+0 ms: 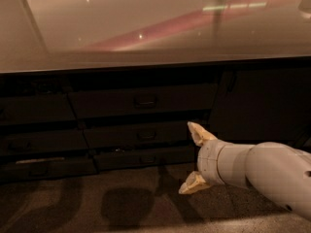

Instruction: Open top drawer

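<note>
The top drawer point(141, 101) is a wide dark grey flat front under the counter edge, with a small rectangular pull handle point(145, 101) at its centre. It sits flush and shut. My gripper point(194, 158) is low at the right of centre, on a white arm that comes in from the lower right. Its two tan fingers point(198, 132) are spread wide apart and hold nothing. The gripper is below and to the right of the top drawer's handle, in front of the lower drawers and apart from them.
A glossy pale countertop point(146, 28) spans the upper half. Two shorter drawers point(143, 136) lie under the top one, and further drawer fronts point(39, 108) stand to the left. A dark cabinet door point(265, 101) is at the right. The speckled floor point(97, 203) lies below.
</note>
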Robot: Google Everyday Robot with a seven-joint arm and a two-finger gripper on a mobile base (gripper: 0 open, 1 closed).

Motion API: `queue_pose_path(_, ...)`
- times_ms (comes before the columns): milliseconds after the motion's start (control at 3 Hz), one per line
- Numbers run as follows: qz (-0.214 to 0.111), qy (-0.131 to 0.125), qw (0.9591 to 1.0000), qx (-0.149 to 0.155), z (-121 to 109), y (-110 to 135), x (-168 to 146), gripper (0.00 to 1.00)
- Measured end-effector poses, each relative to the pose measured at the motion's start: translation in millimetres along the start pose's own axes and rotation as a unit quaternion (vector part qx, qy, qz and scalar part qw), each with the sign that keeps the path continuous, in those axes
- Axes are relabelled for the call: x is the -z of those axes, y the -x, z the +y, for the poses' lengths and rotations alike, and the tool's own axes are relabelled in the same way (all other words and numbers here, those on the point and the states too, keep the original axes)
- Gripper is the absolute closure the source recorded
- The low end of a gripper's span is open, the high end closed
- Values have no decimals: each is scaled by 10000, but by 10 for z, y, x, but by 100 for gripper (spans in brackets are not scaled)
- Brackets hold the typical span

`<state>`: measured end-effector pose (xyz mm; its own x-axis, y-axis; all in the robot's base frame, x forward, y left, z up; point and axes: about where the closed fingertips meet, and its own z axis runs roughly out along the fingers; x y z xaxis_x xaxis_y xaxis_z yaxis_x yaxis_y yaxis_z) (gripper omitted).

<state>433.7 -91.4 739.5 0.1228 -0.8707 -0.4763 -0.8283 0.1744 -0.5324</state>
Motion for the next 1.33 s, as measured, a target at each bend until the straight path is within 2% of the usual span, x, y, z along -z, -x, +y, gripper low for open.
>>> queue_pose_path(333,4,4,10000,0,3,-2,0,0)
queue_pose_path(667,89,-30,9999,-66,-153,-28,-90,0)
queue_pose_path(1000,274,-277,9989,-277,-705,-193,-233,0)
queue_pose_path(1333,221,-486,9974,-488,-1163,-237,-346,0)
